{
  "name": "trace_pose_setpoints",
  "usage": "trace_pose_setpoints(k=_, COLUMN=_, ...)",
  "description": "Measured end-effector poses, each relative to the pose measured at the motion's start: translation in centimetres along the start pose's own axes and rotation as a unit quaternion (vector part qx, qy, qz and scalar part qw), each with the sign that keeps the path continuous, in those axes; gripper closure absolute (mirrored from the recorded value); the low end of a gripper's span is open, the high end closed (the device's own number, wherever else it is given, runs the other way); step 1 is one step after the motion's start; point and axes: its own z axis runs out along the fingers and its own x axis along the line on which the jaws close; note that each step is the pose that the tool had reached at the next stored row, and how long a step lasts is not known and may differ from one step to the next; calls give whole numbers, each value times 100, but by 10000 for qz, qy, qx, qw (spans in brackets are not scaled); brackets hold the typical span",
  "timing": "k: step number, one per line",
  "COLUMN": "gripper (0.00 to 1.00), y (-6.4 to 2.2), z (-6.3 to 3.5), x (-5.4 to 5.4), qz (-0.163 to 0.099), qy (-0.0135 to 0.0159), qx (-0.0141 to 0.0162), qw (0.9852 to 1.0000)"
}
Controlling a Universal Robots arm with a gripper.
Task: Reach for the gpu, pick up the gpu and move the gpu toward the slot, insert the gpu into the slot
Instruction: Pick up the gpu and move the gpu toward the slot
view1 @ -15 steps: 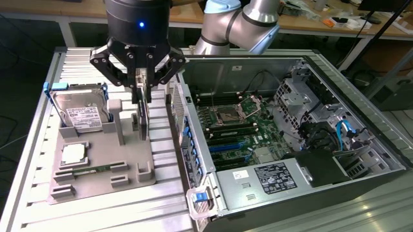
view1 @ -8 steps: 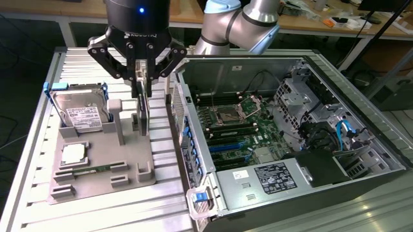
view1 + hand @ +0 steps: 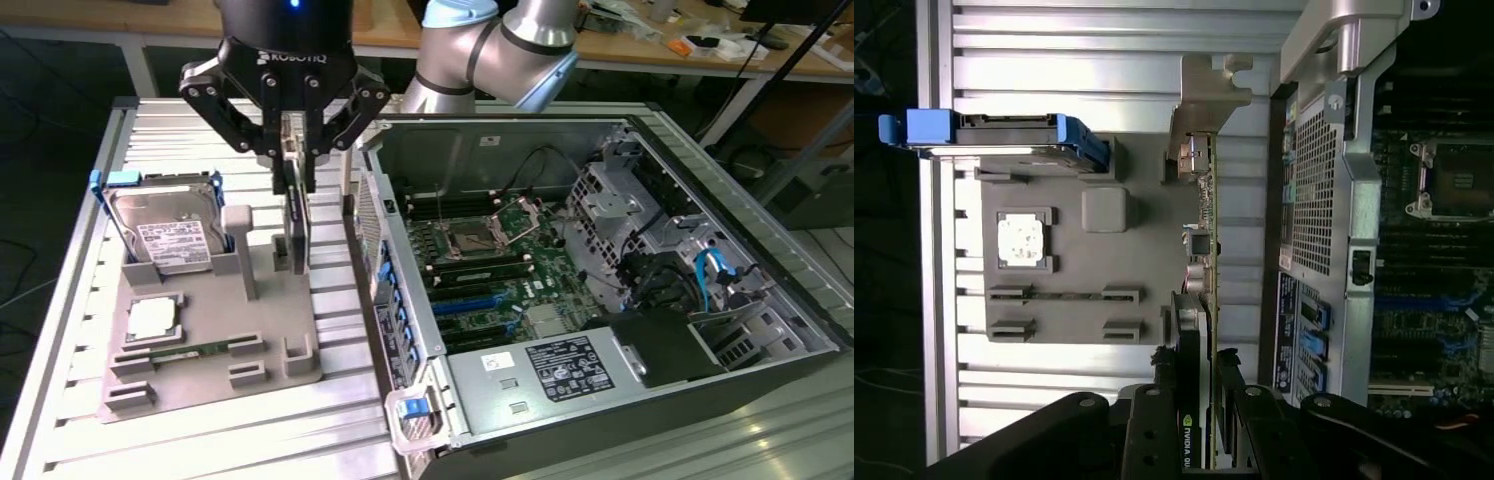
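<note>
1. The gripper (image 3: 296, 168) hangs directly above the gpu (image 3: 296, 235), jaws pinching its top edge.
2. The gpu hangs on edge above a grey fixture (image 3: 200, 330) just outside the computer case (image 3: 534, 135), long axis parallel to the case's nearest wall.
3. The slot (image 3: 465, 300) lies inside the case, running crosswise to the gpu.
4. Legible: "ROBOTIQ" on gripper, "NVIDIA" on gpu.

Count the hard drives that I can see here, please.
1. The hard drive stands in the gray holder on the exterior view's left, beside the gpu. More may be hidden inside the computer case.
</note>
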Motion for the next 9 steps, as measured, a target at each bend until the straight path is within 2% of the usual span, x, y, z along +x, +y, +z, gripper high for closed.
trace_pose_setpoints(k=2, gripper=73, y=0, z=-38, x=-3, qz=0, qy=1, qx=16, qw=10000)
trace_pose_setpoints(k=8, gripper=73, y=-2, z=-130, x=-16, qz=1, qy=1, qx=31, qw=10000)
trace_pose_setpoints(k=9, gripper=73, y=-2, z=-152, x=-20, qz=1, qy=1, qx=43, qw=10000)
